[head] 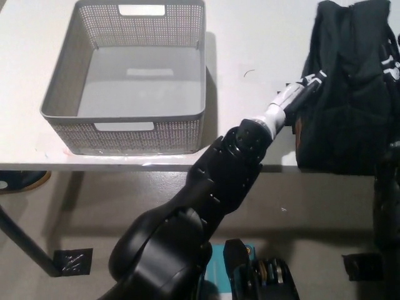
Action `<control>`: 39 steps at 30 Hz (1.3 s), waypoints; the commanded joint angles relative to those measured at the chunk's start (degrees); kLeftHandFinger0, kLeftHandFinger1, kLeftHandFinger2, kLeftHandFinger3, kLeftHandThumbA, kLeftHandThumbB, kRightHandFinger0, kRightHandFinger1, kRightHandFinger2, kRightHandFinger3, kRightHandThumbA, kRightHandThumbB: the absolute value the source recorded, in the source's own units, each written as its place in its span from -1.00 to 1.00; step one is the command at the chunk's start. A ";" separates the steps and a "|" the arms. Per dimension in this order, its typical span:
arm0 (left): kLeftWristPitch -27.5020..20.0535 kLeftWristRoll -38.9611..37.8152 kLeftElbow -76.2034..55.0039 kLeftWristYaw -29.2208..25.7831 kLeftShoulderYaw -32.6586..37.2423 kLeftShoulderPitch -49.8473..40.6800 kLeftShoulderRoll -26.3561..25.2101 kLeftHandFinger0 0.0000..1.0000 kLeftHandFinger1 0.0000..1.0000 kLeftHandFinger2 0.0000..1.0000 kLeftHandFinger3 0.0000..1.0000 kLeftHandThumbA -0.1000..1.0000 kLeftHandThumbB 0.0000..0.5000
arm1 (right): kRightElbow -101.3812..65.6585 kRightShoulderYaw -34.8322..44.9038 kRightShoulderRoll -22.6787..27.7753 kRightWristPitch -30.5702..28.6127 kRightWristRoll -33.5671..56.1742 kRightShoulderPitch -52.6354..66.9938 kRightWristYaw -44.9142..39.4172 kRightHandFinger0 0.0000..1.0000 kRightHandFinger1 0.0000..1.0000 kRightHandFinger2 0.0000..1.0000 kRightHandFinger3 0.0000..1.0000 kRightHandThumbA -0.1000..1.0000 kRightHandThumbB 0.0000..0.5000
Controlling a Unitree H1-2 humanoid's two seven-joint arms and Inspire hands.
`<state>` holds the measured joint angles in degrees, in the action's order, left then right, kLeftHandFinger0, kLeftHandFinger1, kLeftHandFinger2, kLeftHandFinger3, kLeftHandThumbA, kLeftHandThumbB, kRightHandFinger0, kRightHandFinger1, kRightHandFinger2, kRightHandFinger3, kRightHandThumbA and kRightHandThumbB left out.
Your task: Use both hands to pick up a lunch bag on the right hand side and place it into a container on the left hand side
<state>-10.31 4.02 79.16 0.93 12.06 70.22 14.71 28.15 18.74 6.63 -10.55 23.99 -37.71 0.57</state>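
A black lunch bag (350,94) stands upright on the white table (250,44) at the right, close to the front edge. My left arm reaches across from the bottom middle, and its white hand (304,92) lies against the bag's left side, about halfway up. On the bag's far right side, at the picture's edge, only a sliver of my black right hand (393,57) shows. The left hand is open; the right hand's grip can't be made out. The grey mesh basket (62,87) sits empty on the left of the table.
The table's front edge (125,166) runs just below the basket and the bag. A bare strip of table separates the basket from the bag. Below the table are the floor, a table leg (22,240) and tape marks.
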 commanded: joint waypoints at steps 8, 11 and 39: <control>0.83 0.32 -2.28 2.57 -0.28 4.34 5.59 1.00 1.00 1.00 1.00 1.00 0.52 | -8.16 -3.38 -1.13 16.02 -2.44 -2.89 6.20 1.00 1.00 1.00 1.00 1.00 -0.45; 2.31 -1.67 -1.91 2.30 -2.84 5.38 5.75 1.00 1.00 1.00 1.00 1.00 0.42 | -8.67 -3.43 -1.21 19.18 -2.53 -4.42 7.90 1.00 1.00 1.00 1.00 1.00 -0.53; 3.12 -3.35 -3.24 2.95 -8.05 21.70 3.29 1.00 1.00 1.00 1.00 1.00 0.50 | -14.90 2.01 0.27 23.07 2.52 -20.68 12.46 1.00 1.00 1.00 1.00 1.00 -0.48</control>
<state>-4.55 2.38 79.22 0.98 5.15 84.16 15.28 14.65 21.89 8.11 10.05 23.70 -49.62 13.80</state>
